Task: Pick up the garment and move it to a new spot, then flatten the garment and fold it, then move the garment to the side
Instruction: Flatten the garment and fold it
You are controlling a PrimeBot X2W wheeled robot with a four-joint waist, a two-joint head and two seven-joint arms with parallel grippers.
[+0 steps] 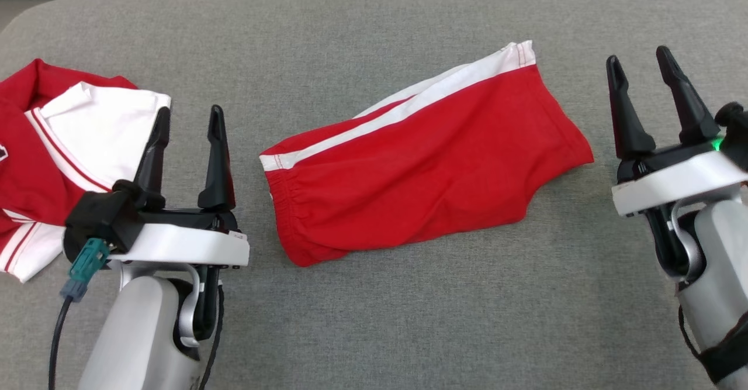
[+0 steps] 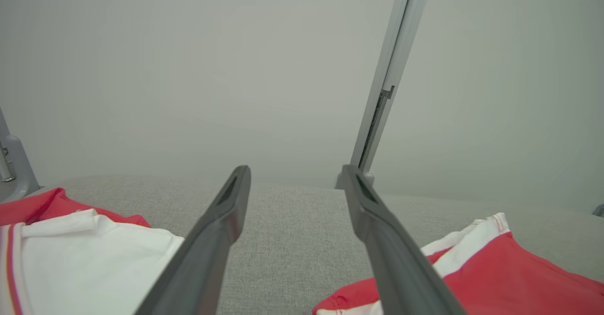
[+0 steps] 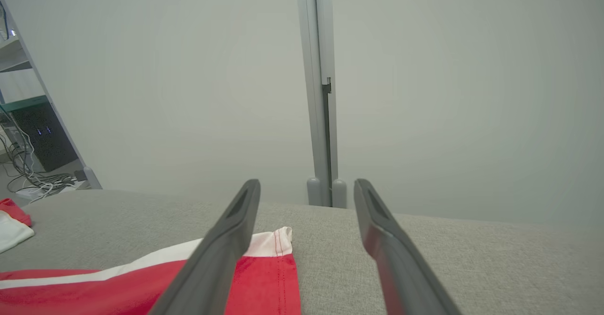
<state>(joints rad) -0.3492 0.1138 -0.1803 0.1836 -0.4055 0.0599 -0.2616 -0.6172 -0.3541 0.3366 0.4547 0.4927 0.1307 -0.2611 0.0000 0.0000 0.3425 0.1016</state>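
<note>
Red shorts [image 1: 421, 162], white side stripe

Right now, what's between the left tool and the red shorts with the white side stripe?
The stretch is bare: the head view shows grey cloth tabletop between the left tool and the red white-striped shorts.

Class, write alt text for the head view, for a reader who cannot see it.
Red shorts with a white side stripe lie flat in the middle of a grey cloth-covered table. The left gripper and right gripper, fingers open and empty, sit either side of the shorts. A red and white shirt lies at the left edge.
</note>
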